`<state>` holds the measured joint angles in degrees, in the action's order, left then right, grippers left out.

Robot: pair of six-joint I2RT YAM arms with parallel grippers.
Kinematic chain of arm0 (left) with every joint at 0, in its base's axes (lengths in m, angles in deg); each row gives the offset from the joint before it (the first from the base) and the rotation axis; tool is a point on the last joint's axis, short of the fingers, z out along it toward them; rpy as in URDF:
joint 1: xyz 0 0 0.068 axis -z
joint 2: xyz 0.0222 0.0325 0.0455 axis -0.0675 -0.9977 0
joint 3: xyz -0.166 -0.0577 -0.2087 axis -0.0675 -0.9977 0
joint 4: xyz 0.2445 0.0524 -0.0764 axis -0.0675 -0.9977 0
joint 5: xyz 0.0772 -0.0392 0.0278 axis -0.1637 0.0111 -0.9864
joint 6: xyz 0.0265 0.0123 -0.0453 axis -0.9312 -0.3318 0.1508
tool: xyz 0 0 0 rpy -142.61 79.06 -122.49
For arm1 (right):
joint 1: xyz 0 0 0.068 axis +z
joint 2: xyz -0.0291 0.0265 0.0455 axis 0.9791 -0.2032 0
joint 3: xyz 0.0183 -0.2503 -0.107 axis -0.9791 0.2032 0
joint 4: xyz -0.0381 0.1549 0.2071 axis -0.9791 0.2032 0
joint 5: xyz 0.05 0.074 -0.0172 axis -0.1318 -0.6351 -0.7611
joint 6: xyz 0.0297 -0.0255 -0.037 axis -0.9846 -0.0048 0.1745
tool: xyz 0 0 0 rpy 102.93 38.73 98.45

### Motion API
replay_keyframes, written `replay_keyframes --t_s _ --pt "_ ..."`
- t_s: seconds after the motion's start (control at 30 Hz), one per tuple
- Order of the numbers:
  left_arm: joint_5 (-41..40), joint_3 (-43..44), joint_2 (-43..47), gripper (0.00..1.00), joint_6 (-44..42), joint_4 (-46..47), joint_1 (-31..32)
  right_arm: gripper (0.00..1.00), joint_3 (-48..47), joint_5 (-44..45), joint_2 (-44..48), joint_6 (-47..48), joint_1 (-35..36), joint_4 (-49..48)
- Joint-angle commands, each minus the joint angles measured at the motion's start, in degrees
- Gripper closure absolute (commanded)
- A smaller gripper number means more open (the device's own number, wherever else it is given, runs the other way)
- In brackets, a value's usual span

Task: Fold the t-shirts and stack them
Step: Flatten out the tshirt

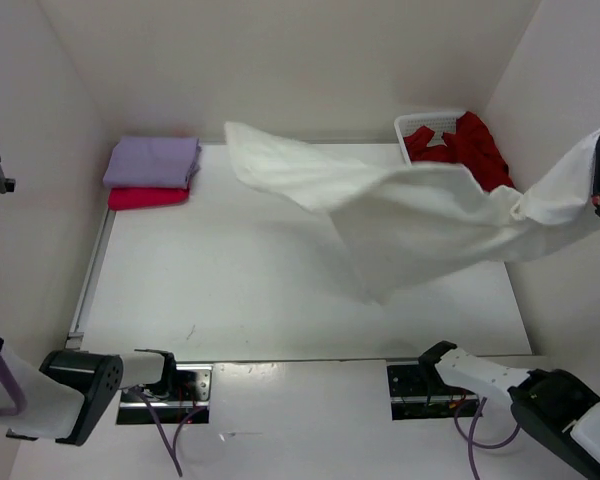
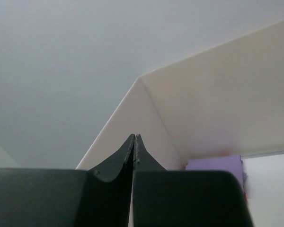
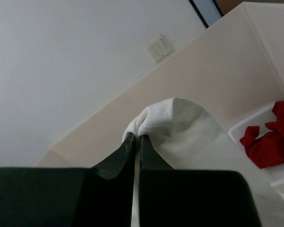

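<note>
A cream white t-shirt point(image 1: 420, 215) hangs spread in the air over the table's right half. One end of it is pinched in my right gripper point(image 3: 136, 137), which is shut on a bunched hem high at the right edge of the top view. A lavender t-shirt point(image 1: 152, 160) lies folded on a folded magenta-pink one point(image 1: 148, 198) at the back left corner. The dark red t-shirt point(image 1: 477, 148) sits crumpled in the basket. My left gripper point(image 2: 134, 137) is shut on nothing and raised at the far left, pointing at the wall corner, with the lavender t-shirt point(image 2: 215, 165) far below it.
A white lattice basket point(image 1: 420, 124) stands at the back right corner, and its rim point(image 3: 248, 125) shows in the right wrist view. White walls enclose the table point(image 1: 230, 290) on three sides. Both arm bases sit at the near edge.
</note>
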<state>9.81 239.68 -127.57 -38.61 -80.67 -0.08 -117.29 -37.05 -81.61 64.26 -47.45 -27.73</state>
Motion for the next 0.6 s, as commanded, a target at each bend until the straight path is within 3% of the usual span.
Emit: replay_keyframes --t_s 0.0,0.13,0.2,0.23,0.27,0.3,0.37,0.47,0.57 --pt "-0.76 -2.67 -2.72 1.0 0.83 -5.53 -0.36 1.0 -4.02 2.55 -11.2 5.54 0.11 1.3" --pt "0.98 -6.62 -2.72 1.0 0.3 -6.14 -0.36 1.0 -12.47 0.29 -19.11 6.77 0.11 4.64" --pt "9.92 -12.76 -3.24 0.97 -0.22 -9.46 -0.36 1.0 -13.18 -4.98 -23.86 6.17 0.11 6.48" --pt "14.66 -15.66 -3.24 0.92 -1.1 -10.53 -0.36 1.0 -12.66 -6.56 -25.26 5.64 0.11 7.19" --pt "24.54 -18.99 -3.77 0.75 -2.58 -11.32 -0.36 1.0 -12.05 -8.32 -27.8 4.07 0.11 7.98" --pt "29.6 -26.16 -4.29 0.67 -2.6 -11.33 -0.36 1.0 -12.04 -8.86 -28.87 3.35 0.11 8.86" --pt "42.22 -33.32 -5.09 0.58 -3.92 -9.94 1.73 1.0 -11.51 -8.87 -30.28 2.64 0.11 10.19" --pt "47.13 -47.03 -7.28 0.51 -3.92 -3.63 6.81 1.0 -9.24 -5.54 -30.29 2.64 0.11 9.57" --pt "42.68 -55.38 -11.49 0.38 -2.69 1.48 14.54 1.0 -8.61 -3.94 -30.29 2.64 0.11 9.04"
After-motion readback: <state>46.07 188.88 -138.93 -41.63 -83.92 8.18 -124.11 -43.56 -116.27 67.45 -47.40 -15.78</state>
